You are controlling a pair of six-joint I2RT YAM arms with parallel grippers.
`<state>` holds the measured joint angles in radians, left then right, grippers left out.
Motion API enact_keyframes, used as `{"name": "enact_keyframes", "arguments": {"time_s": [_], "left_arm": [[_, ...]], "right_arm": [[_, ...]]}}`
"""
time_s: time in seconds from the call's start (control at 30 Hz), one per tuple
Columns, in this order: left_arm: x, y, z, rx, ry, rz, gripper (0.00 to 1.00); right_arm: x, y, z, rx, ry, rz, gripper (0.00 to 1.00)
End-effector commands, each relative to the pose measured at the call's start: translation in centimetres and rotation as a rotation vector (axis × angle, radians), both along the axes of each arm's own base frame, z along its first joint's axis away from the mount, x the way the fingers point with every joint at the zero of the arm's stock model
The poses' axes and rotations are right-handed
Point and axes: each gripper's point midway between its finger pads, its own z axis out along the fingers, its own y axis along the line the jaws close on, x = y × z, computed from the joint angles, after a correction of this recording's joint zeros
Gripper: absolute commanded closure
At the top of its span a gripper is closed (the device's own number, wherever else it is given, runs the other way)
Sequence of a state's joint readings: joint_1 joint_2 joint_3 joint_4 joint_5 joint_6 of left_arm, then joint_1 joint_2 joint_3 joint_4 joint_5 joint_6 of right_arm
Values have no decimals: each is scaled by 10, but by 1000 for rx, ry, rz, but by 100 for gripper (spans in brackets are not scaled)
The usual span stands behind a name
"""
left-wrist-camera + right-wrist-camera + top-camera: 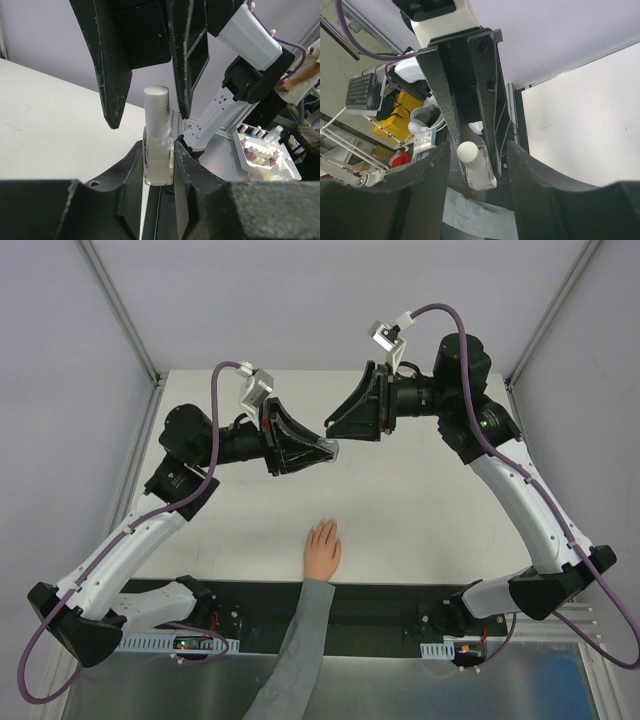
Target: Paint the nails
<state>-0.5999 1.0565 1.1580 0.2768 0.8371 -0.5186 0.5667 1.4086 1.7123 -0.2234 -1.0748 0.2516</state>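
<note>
Bright, even light with soft shadows on the table; all 3 views fairly sharp.

The bottle, lower centre of the left wrist view, is clear glossy glass with a smooth, satin white cap. The left gripper around it is matt black plastic, scuffed at the edges. The table is smooth matt white. The sleeve is grey cloth, and the arm shells are glossy white plastic.

Roughly level white-capped bottle clamped in left claw; right claw flanks cap.
</note>
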Motion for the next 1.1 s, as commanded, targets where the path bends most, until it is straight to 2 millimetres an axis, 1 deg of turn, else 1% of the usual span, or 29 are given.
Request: {"name": "enact_keyframes", "arguments": {"time_s": [0.0, 0.03, 0.07, 0.13, 0.17, 0.2, 0.27, 0.3, 0.33, 0.37, 0.4, 0.43, 0.47, 0.5, 0.53, 0.57, 0.6, 0.7, 0.73, 0.77, 0.8, 0.83, 0.87, 0.9, 0.93, 0.97, 1.0, 1.03, 1.07], "left_arm": [[-2, 3, 19, -52, -43, -14, 100], [-2, 3, 19, -51, -41, -13, 100], [-2, 3, 19, -50, -46, -10, 100], [3, 3, 17, -42, -32, 18, 100], [7, 4, 17, -37, -41, 41, 100], [12, 5, 13, -12, -17, 71, 100], [33, 10, 10, 8, -31, 199, 100], [43, 16, 10, 12, -30, 275, 100], [63, 25, 5, 23, -15, 404, 100], [73, 31, 2, 41, -55, 469, 100], [80, 33, -2, 55, -71, 515, 100], [88, 35, -6, 79, -80, 559, 100], [104, 45, -7, 106, -105, 669, 100], [111, 41, -5, 120, -118, 689, 100], [117, 42, -5, 133, -125, 720, 100], [124, 43, -3, 140, -130, 750, 100], [127, 41, 4, 131, -136, 753, 100], [127, 38, 7, 123, -129, 748, 100], [125, 37, 7, 123, -131, 733, 100], [122, 36, 6, 125, -134, 717, 100], [115, 35, 3, 124, -136, 693, 100], [112, 35, 2, 121, -132, 681, 100], [106, 37, 0, 118, -132, 668, 100], [94, 30, -1, 118, -144, 594, 100], [86, 27, -1, 116, -152, 554, 100], [77, 26, -1, 108, -144, 519, 100], [69, 24, -2, 106, -136, 478, 100], [57, 19, -3, 101, -135, 410, 100], [47, 19, -4, 93, -123, 372, 100]], "right_arm": [[-6, -2, 11, 35, -39, 21, 56], [-6, -2, 11, 34, -37, 18, 60], [-6, -2, 10, 33, -32, 15, 72], [-4, -2, 10, 31, -24, -2, 84], [-4, -2, 10, 28, -21, -9, 95], [-2, 0, 5, 16, -18, -31, 99], [-1, 0, -1, -9, -24, -73, 99], [2, 5, -9, -41, -10, -126, 99], [6, 7, -14, -61, -24, -163, 99], [9, 9, -15, -80, -38, -212, 99], [26, 8, -41, -212, -6, -408, 99], [44, -1, -57, -334, -39, -589, 99], [57, -22, -46, -403, -59, -831, 99], [60, -63, -56, -577, -115, -1126, 99], [65, -59, -60, -627, -126, -1185, 99], [65, -58, -54, -633, -135, -1203, 99], [60, -57, -38, -604, -142, -1200, 99], [64, -42, -50, -616, -138, -1174, 99], [61, -42, -46, -585, -136, -1160, 99], [58, -36, -46, -571, -145, -1108, 99], [60, -25, -46, -532, -162, -1070, 94], [56, -25, -34, -480, -180, -1029, 81], [50, -15, -30, -443, -187, -930, 76], [47, -16, -19, -400, -223, -893, 72], [46, -15, -18, -387, -216, -869, 63], [43, -9, -10, -332, -195, -799, 59], [37, -8, -2, -287, -185, -754, 53], [34, -5, -2, -268, -174, -711, 44], [25, 0, 3, -227, -166, -617, 40]]}}
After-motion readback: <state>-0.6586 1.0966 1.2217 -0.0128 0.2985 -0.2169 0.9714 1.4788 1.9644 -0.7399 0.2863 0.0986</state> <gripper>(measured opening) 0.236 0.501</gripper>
